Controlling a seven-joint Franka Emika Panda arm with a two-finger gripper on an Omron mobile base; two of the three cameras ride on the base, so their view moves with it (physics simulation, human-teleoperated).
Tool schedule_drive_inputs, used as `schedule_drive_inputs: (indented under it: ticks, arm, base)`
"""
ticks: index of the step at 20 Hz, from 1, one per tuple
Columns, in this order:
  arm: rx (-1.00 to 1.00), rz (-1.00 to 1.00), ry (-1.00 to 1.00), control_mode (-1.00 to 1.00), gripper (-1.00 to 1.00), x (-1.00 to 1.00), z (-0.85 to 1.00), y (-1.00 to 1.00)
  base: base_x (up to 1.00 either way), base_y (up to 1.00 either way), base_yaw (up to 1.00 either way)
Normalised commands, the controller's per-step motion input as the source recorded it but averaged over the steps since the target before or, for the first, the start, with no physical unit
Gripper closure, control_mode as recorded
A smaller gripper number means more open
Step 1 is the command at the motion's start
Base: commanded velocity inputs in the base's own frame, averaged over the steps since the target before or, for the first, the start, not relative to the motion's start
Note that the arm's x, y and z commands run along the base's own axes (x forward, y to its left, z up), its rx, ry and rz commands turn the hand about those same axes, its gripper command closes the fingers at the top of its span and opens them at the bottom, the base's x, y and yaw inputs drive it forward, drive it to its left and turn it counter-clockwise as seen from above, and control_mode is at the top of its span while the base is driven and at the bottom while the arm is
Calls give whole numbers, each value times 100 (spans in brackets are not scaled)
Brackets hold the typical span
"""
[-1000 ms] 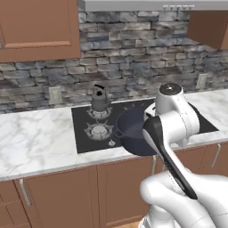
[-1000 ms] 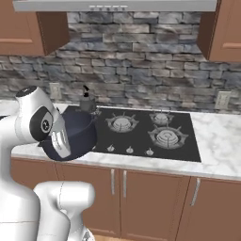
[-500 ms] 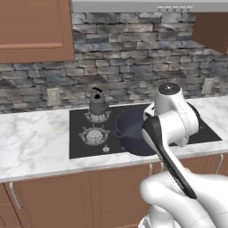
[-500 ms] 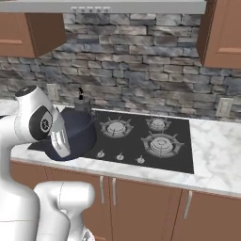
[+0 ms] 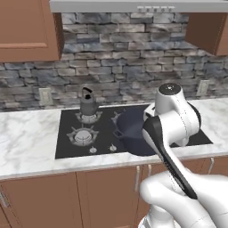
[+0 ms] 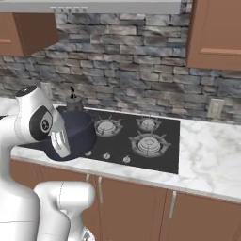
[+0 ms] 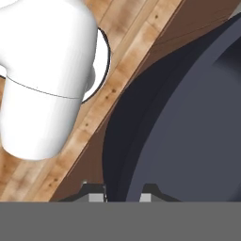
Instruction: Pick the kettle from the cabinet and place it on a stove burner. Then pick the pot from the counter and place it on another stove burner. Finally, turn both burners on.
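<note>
The kettle (image 5: 88,103) already sits on the back left burner of the black cooktop (image 5: 71,149), so the step in hand looks like carrying the pot (image 5: 132,133) to a second burner. The pot hangs in the air over the front edge of the cooktop, partly past the counter (image 5: 26,142) edge, near the middle of the stove in the left base view and at its left end in the right base view. To do this well, the arm should keep the pot level, move it over a free ring such as the front left burner (image 5: 83,136) or one of the burners on the far side, centre it above the prongs, and lower it straight down before letting go, staying well apart from the kettle. In the hand view the gripper (image 7: 123,194) shows two dark tips set close together with the pot's dark rim between them, so the jaws are narrowly spread and pinching the pot wall.
</note>
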Motion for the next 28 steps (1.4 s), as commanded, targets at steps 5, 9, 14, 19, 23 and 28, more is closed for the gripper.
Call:
schedule_drive_inputs:
  ticks: [5, 9, 14, 19, 23, 28]
  arm:
    - [0, 0, 0, 100, 100, 0, 0, 0]
    - [0, 0, 0, 100, 100, 0, 0, 0]
    - [0, 0, 0, 100, 100, 0, 0, 0]
    - [0, 0, 0, 100, 100, 0, 0, 0]
    - [0, 0, 0, 100, 100, 0, 0, 0]
    - [0, 0, 0, 100, 100, 0, 0, 0]
  base:
    - [24, -40, 1]
    - [22, -45, 0]
    - [31, -32, 0]
    - [35, -27, 0]
    - [24, -38, -2]
    - [20, -33, -5]
